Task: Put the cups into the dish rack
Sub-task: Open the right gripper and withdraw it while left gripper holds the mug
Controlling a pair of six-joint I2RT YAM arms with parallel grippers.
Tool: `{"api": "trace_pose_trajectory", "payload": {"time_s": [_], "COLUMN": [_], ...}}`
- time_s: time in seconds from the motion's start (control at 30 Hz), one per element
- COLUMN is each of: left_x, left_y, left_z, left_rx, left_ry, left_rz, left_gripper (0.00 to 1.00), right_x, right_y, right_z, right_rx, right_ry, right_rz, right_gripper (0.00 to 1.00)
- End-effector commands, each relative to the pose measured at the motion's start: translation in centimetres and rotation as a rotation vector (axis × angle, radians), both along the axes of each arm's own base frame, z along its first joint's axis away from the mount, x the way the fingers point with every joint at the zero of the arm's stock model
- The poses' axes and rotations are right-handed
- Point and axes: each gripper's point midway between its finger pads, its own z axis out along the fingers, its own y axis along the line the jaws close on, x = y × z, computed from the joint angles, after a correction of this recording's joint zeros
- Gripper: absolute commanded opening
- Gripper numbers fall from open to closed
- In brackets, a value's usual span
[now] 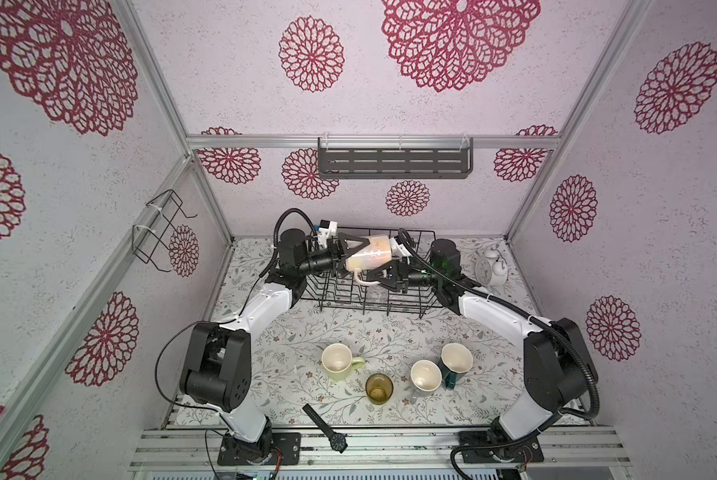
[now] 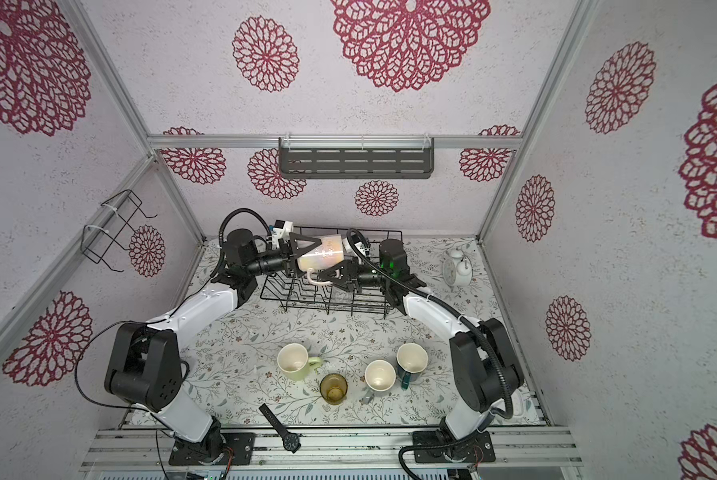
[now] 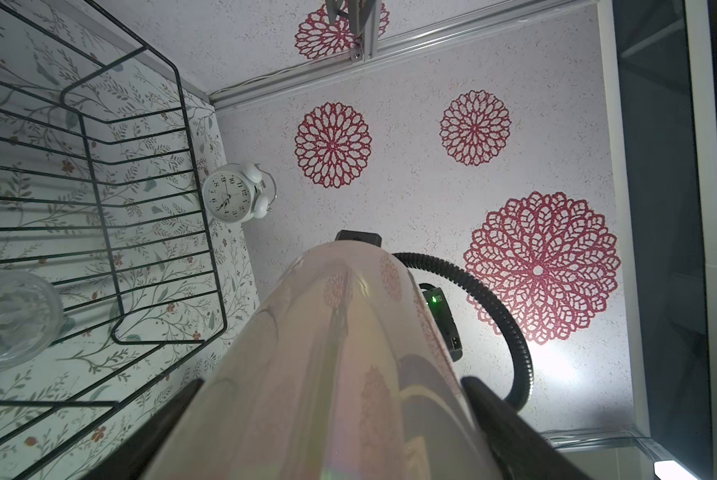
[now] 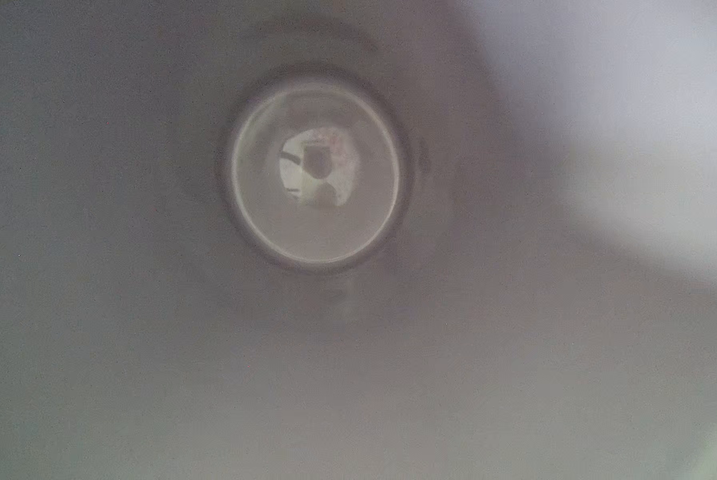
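At the near edge of the bench [image 1: 286, 374] lies a wristwatch [image 1: 327, 430]. Just beyond it four cups stand mouth up: an amber tumbler [image 1: 378, 388], a yellow-green mug [image 1: 339, 361] to its left, and a grey mug [image 1: 425, 375] and a teal mug [image 1: 456, 359] close together to its right. Farther back sits the dish rack [image 1: 373, 307], with a small clear glass [image 3: 12, 320] inside it. Above the rack the pink mug [image 1: 367, 255] lies on its side in the air, handle toward the near side, mouth facing the right arm. The left jaws grip its body, one finger on either side. The right jaws sit by its mouth and handle; whether they are open or closed cannot be told. An alarm clock [image 1: 489, 266] stands at the far right.
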Motion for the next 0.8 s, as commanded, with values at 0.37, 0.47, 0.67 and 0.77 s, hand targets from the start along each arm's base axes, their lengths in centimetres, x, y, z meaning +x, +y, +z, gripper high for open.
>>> {"api": "trace_pose_trajectory", "payload": {"time_s": [0.37, 0.47, 0.67, 0.77], "left_x": [3.6, 4.7, 6.7, 7.6], "left_y": [3.3, 3.5, 3.2, 2.7], "left_z": [-0.6, -1.5, -3.8, -4.6], "left_rx": [0.272, 0.367, 0.597, 0.681], "left_ry": [-0.089, -0.09, -0.099, -0.104], "left_rz": [0.233, 0.26, 0.298, 0.298], "left_gripper": [0.75, 0.74, 0.74, 0.74], "right_x": [3.2, 4.5, 6.1, 6.3], "right_y": [-5.0, -7.2, -12.4, -13.6], "right_z": [0.6, -1.4, -4.0, -4.6], "right_rx": [-0.053, -0.198, -0.454, -0.515], "right_ry": [-0.105, -0.129, -0.184, -0.204], "right_rz": [-0.234, -0.354, -0.556, -0.579], "right_gripper": [0.68, 0.71, 0.72, 0.72]}}
